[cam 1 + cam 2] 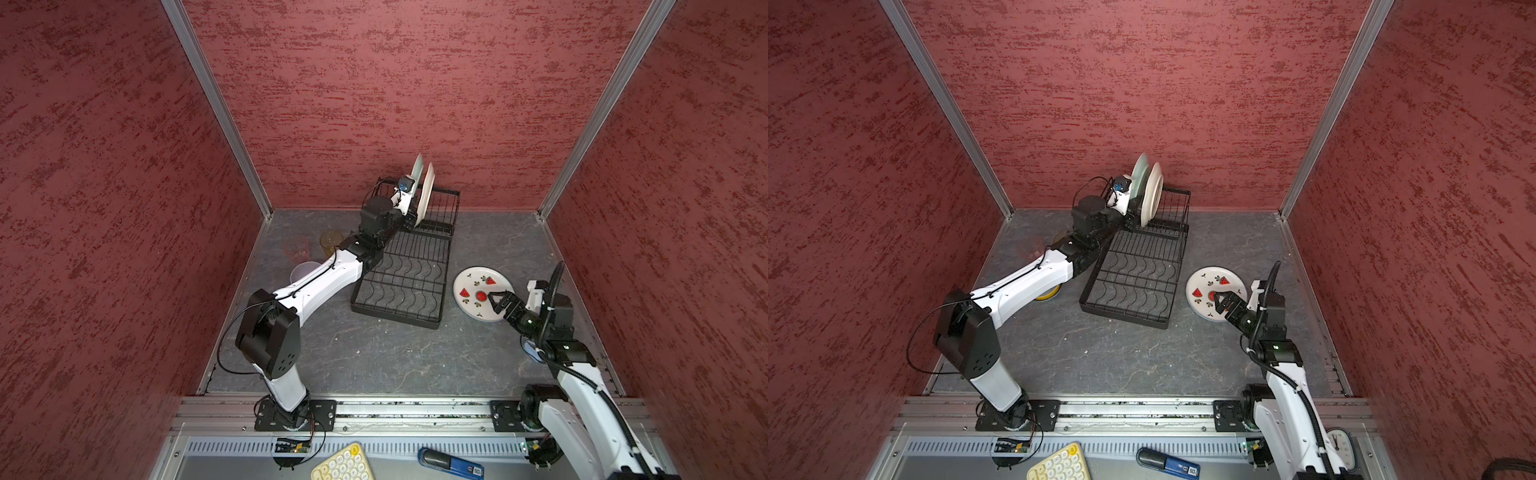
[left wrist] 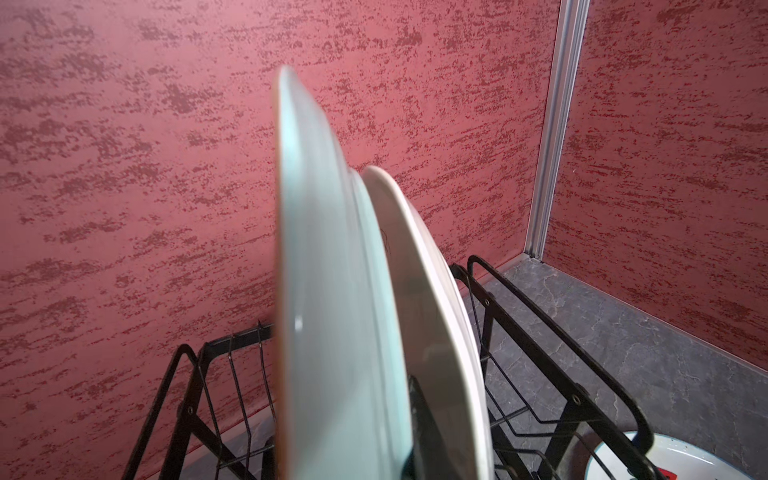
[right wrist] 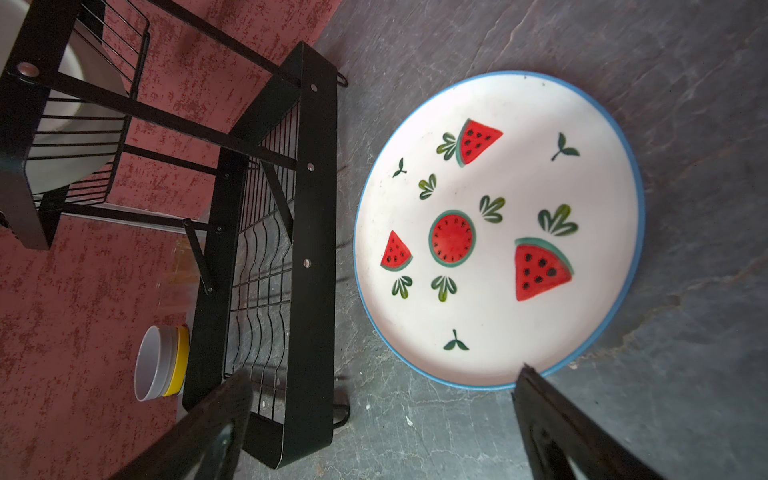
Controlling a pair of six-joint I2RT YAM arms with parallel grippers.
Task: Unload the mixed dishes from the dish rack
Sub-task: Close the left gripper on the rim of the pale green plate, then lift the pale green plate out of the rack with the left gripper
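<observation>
Lower right, the right gripper hangs spread wide over the white watermelon-painted plate, already on the grey table. Centre, the black wire dish rack shows a bare low tray. A lilac bowl and amber translucent tumbler sit left, half hidden by the arm. Upper centre, the left gripper pinches the pale green plate beside the cream plate: two left.

I see the green plate and cream plate upright in the rack's basket. The watermelon plate lies flat right of it. The bowls, perhaps nested, and the amber tumbler and pink tumbler are left of it.
</observation>
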